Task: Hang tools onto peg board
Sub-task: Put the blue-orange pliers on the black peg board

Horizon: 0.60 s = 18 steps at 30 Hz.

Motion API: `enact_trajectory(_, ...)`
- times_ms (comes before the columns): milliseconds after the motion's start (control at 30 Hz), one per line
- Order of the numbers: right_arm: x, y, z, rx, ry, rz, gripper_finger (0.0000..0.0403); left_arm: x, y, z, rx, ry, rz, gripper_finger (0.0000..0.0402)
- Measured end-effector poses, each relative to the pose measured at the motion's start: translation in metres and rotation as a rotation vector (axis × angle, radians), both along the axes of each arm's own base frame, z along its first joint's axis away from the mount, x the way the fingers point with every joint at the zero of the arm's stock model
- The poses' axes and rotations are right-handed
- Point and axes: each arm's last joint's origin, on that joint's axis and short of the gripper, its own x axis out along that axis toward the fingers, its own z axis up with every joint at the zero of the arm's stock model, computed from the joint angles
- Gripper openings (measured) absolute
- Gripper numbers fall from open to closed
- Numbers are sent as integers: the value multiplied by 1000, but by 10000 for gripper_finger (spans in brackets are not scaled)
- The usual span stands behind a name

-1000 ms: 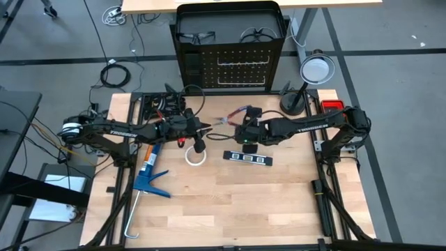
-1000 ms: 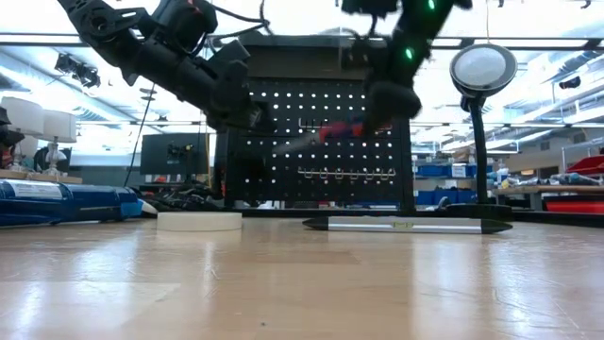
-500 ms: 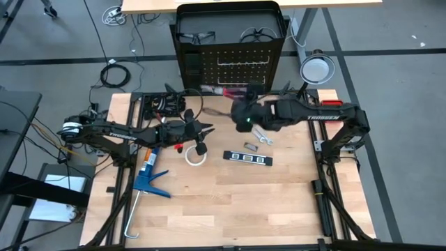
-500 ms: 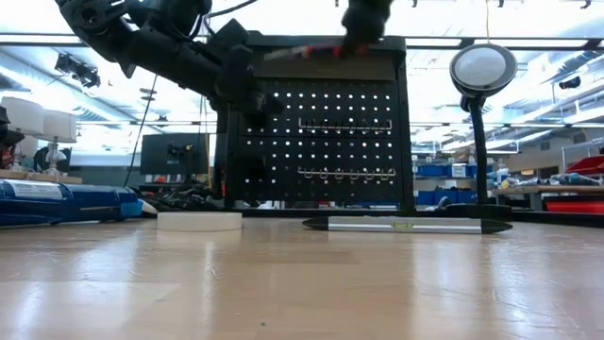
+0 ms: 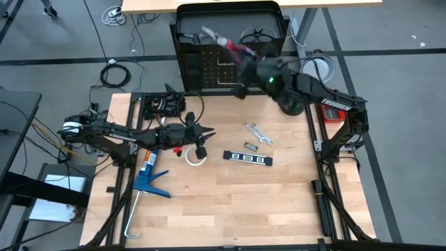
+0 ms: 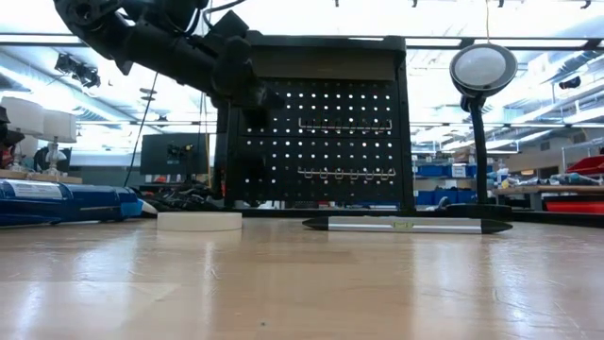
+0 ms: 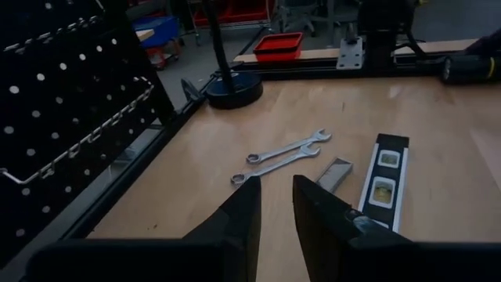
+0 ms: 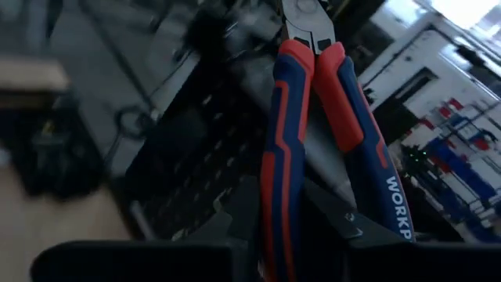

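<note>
Red-and-blue pliers [image 8: 313,133] ride in the right gripper [image 5: 245,57], its fingers clenched on the handles, the nose [image 5: 208,32] pointing toward 10 o'clock above the peg board [image 5: 230,66] in the high view. The board stands upright at the table's 12 o'clock edge, its silver hooks [image 6: 344,173] in two rows across the panel, and two pairs of safety glasses [image 5: 193,36] lie behind it inside the black frame.

On the table [image 5: 230,202], two wrenches [image 5: 256,134] lie side by side just right of centre. The black bar [image 5: 247,157] with pale windows sits just at their 6 o'clock, with a small metal piece [image 7: 335,173] between them. The white tape roll [image 5: 195,156] lies at the bar's 9 o'clock, near it.

The left gripper [image 5: 202,137] hangs well above the roll at its 12 o'clock, fingers [image 7: 241,219] close together with a narrow gap and holding nothing.

A blue caulking gun [image 5: 148,178] lies toward 8 o'clock from the roll. A round lamp [image 6: 482,68] stands at the board's 3 o'clock side, by the table's far right corner.
</note>
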Motion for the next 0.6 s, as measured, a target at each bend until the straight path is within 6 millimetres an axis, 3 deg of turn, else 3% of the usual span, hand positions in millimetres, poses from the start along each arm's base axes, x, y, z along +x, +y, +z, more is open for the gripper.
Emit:
enact_trajectory(367,-6,-44,21,81,-331,180,73,0,-3,0,19,7,-18,78)
enact_trajectory(600,-9,-72,16,130,-393,129,73,0,-3,0,25,10,-18,78)
